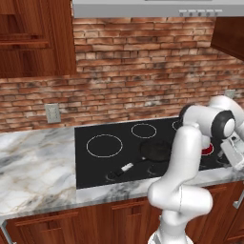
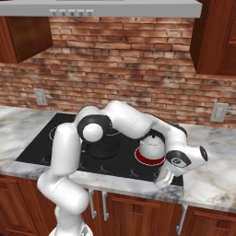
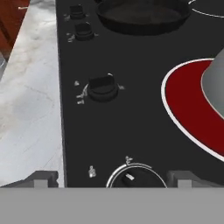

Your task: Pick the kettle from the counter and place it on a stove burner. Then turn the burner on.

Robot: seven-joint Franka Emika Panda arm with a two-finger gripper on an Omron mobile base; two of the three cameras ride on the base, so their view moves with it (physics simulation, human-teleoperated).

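Observation:
The silver-grey kettle [image 2: 151, 145] stands on a stove burner [image 2: 148, 159] that glows red inside its white ring. In the hand view the kettle's grey side [image 3: 216, 81] shows at the right edge, over the red burner [image 3: 186, 103]. My gripper [image 3: 113, 180] is open, low over the stove's front edge. Its fingertips [image 3: 42, 178] stand wide apart on either side of a black knob [image 3: 131, 177] with a white arc around it, touching nothing. From the right base view the gripper [image 2: 163, 179] points down just in front of the kettle. The marble counter [image 1: 33, 167] flanks the stove.
A black frying pan [image 2: 102, 148] sits on the middle of the black glass, its handle [image 1: 127, 167] pointing to the front. More knobs [image 3: 102, 88] line the stove's front edge. A large white ring [image 1: 104, 145] and a smaller one [image 1: 143, 130] lie bare to the left.

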